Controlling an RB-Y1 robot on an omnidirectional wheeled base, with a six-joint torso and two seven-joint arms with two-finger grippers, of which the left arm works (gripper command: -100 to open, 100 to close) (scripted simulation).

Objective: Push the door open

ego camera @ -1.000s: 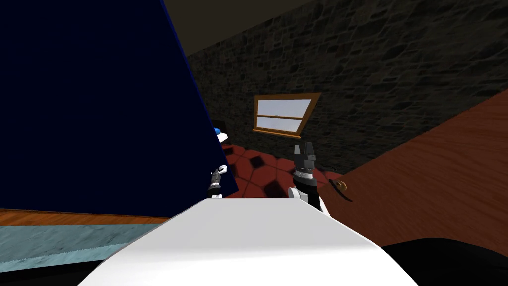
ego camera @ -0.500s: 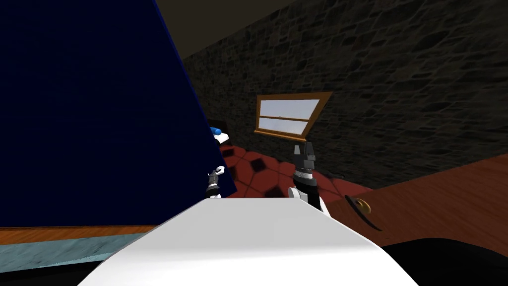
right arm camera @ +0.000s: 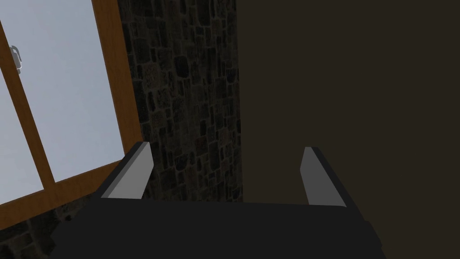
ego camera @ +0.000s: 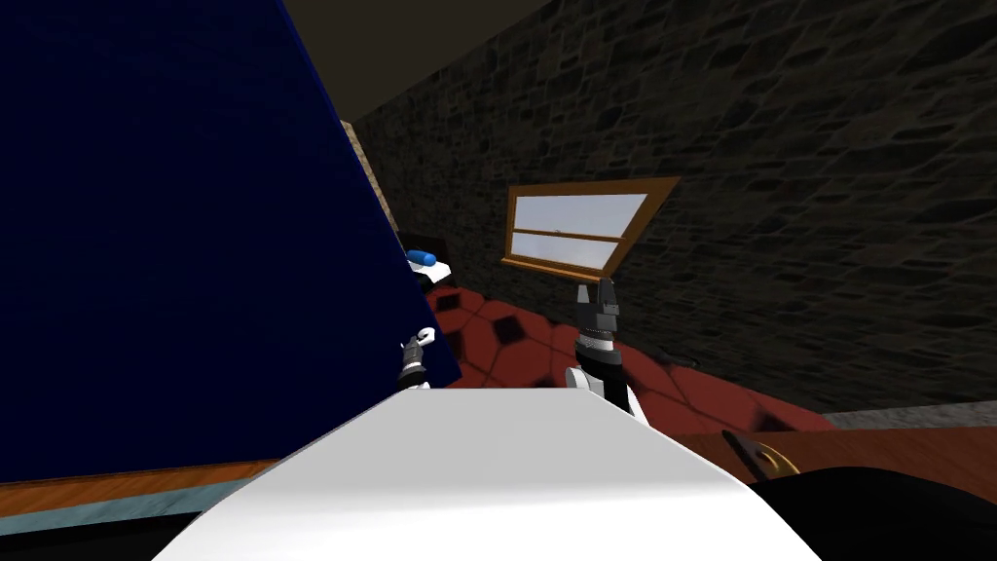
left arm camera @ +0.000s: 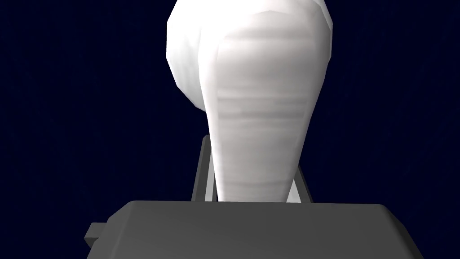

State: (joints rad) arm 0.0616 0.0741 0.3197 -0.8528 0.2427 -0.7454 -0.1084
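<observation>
A: The door (ego camera: 905,450) is picked out low on the right, a brown wood-grained strip beside the robot; a brass handle (ego camera: 769,458) is seen on its near end.

B: And it is found standing open; a red tiled floor (ego camera: 506,341) and a dark stone wall (ego camera: 779,195) are laid bare past it, with a wood-framed window (ego camera: 574,229) set in that wall.

A: The left gripper (ego camera: 421,341) is spotted low, right at the edge of a dark blue surface (ego camera: 175,243); well apart from the door.

B: From the left wrist, the gripper (left arm camera: 251,153) is shown drawn in; its fingers (left arm camera: 201,175) are pressed to the sides of a white rounded shape (left arm camera: 251,67); what that shape is cannot be told; the blue surface (left arm camera: 67,90) is seen behind it.

A: The right gripper (ego camera: 597,292) is held upright above the chest, between the blue surface and the door, touching neither.

B: Released, that one (right arm camera: 224,148); its fingers (right arm camera: 130,173) are spread wide with nothing between them.
</observation>
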